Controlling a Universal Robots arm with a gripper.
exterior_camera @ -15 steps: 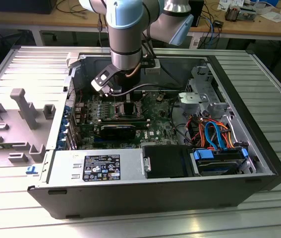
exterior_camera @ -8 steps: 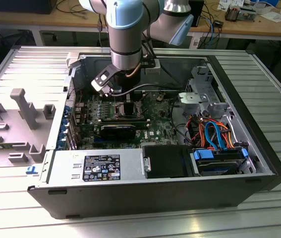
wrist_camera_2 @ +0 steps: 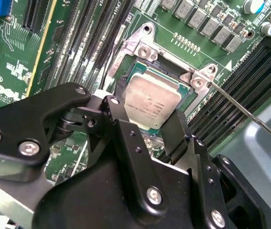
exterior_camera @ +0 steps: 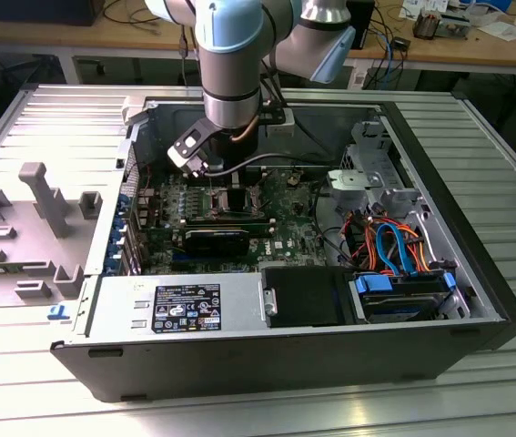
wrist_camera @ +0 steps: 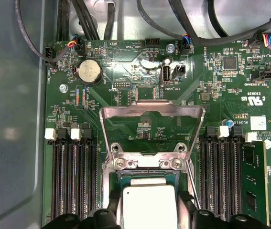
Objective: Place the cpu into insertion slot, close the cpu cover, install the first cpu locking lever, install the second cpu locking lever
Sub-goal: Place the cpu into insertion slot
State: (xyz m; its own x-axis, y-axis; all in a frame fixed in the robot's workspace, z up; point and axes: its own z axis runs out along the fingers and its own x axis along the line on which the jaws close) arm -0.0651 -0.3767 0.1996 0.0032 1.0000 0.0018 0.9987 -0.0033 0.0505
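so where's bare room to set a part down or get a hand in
Bare ribbed table on the exterior view's right of the case, and the strip in front of it. Crowded: the gripper and cpu at the insertion slot, cables by the drive bay, grey fixtures on the exterior view's left.

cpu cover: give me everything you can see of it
In the first wrist view, the cpu cover is a thin, bare silver metal frame with a large cut-out window, and green board shows through that window. It is swung open, raised clear of the insertion slot, and joined only at its hinge edge by the two-screw bracket. Nothing else touches it. The cpu sits just beyond that hinge, uncovered.
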